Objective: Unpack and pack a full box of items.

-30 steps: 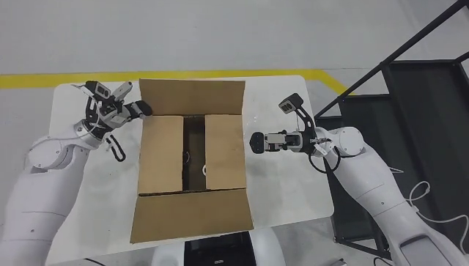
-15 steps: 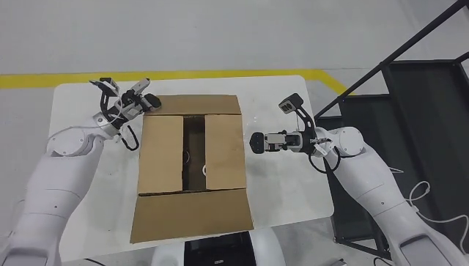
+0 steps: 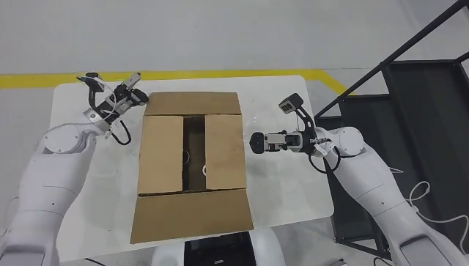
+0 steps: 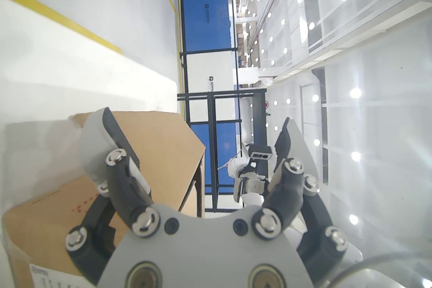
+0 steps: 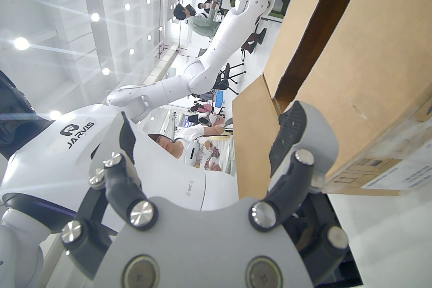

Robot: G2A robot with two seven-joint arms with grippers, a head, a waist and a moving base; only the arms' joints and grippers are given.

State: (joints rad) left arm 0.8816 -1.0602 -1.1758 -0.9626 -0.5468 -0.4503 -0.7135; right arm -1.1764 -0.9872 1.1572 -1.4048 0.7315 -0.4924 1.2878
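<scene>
A brown cardboard box [image 3: 163, 156] stands mid-table. Its two side flaps are folded in with a dark gap [image 3: 193, 152] between them, where something small and pale shows. The far flap [image 3: 193, 103] slopes down outward and the near flap [image 3: 192, 216] hangs outward. My left gripper [image 3: 130, 96] is open at the box's far left corner; in the left wrist view [image 4: 199, 137] one fingertip sits against the edge of the box [image 4: 50, 211]. My right gripper [image 3: 255, 142] is open and empty just off the box's right wall [image 5: 354, 66], seen also in the right wrist view [image 5: 209, 134].
The white table [image 3: 293, 97] has bare room on both sides of the box. A black metal rack [image 3: 418, 90] stands close beyond the table's right edge. A yellow floor line [image 3: 44, 80] runs behind the table.
My left gripper has moved a little and come lower at the box's far left corner. The far flap looks shorter now, tipped down, hanging outward. The right arm has kept still.
</scene>
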